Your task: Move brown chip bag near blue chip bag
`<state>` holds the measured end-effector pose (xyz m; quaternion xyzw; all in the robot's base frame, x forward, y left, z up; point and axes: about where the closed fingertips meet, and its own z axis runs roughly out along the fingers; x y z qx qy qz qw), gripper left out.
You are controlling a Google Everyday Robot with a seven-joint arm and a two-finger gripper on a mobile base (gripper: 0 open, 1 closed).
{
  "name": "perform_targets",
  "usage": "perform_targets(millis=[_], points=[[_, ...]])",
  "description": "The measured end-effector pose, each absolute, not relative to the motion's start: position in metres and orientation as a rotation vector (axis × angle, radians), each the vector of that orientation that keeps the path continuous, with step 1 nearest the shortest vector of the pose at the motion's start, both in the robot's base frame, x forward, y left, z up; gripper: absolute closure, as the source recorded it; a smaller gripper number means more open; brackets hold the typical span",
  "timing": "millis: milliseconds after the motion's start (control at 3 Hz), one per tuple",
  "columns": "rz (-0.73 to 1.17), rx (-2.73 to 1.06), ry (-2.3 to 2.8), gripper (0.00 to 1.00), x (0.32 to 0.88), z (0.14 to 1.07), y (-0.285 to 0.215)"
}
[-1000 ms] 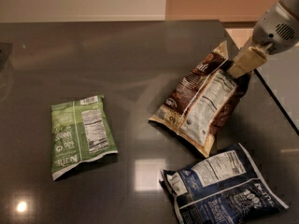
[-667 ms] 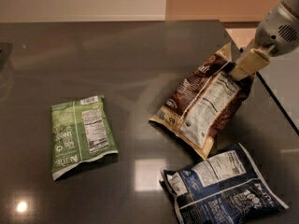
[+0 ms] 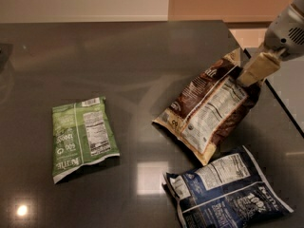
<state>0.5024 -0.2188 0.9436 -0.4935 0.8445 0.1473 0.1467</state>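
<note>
1. Three crinkly bags on the dark table (image 3: 118,56), label sides up; contents hidden, so no idea what's inside or how full.
2. Brown bag (image 3: 209,113) right of centre; top end lifted, bottom corners down on the table; lying just above the blue bag (image 3: 225,189), very close, can't tell if actually touching.
3. Blue bag flat at the bottom right; green bag (image 3: 81,137) flat on the left, well apart from both.
4. Gripper (image 3: 251,72) at the upper right, opening at the brown bag's raised top edge.
5. Arm (image 3: 287,30) slanting in from the top right corner; pointed down and left at the bag.
</note>
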Motion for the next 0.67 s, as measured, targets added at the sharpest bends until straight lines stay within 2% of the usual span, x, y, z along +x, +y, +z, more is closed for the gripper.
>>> perform_targets(millis=[333,667], points=[[0.439,-1.439,2.437,0.08,0.4959,0.9447,-0.2174],[0.423,-1.42,2.418,0.0,0.5042,0.9452,-0.2152]])
